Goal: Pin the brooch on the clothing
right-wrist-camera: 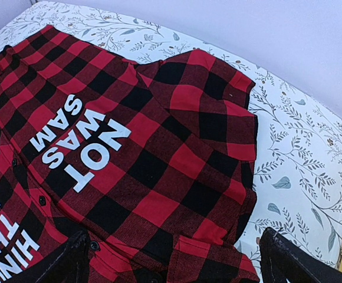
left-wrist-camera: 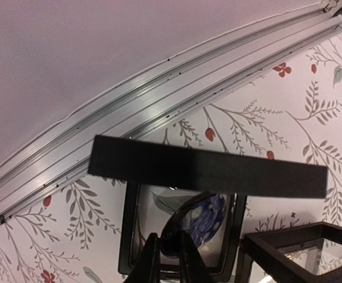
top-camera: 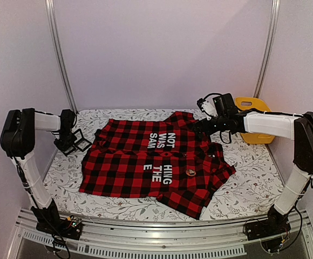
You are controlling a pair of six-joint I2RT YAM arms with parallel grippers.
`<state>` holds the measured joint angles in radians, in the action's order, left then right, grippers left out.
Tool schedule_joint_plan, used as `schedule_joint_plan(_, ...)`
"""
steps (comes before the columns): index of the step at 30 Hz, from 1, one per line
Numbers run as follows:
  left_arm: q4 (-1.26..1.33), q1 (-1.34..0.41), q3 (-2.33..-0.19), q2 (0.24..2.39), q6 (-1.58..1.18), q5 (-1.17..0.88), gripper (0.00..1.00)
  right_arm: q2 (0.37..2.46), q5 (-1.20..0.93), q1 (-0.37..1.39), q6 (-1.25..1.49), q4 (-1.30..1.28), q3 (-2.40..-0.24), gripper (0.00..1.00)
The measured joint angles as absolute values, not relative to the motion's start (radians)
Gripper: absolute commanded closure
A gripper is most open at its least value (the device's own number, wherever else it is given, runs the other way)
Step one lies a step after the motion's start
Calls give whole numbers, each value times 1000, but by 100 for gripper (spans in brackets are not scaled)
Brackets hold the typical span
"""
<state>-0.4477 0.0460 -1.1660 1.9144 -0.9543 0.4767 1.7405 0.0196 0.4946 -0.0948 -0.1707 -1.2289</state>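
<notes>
Pinning has not begun, I judge: left hand [left-wrist-camera: 168, 262] pinches a round blue brooch [left-wrist-camera: 203, 215] inside a black box [left-wrist-camera: 127, 236], at 9 o'clock of the flannel shirt [top-camera: 124, 167] lying mid-bench; right hand [top-camera: 198, 128], fingers apart, hovers over the shirt's 2 o'clock edge.

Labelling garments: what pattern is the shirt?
Red-and-black check; the shirt shows best in the right wrist view.

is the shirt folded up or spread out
Spread out: the shirt lies flat across the table, its white letters showing, though its near right corner is rumpled.
</notes>
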Motion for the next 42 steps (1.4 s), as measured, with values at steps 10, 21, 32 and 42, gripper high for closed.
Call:
schedule_joint_plan(10, -422, 46, -1139, 1876, -955, 447, 99, 1740, 20, 495, -95, -171, -1229, 1)
schedule_joint_plan(21, -355, 46, -1057, 1801, -953, 399, 100, 1740, 20, 495, -95, -171, -1229, 1)
schedule_joint_plan(32, -346, 27, -1017, 1733, -954, 398, 100, 1740, 20, 495, -95, -171, -1229, 1)
schedule_joint_plan(42, -386, -89, -965, 1528, -921, 493, 100, 1738, 7, 490, -93, -164, -1224, 1)
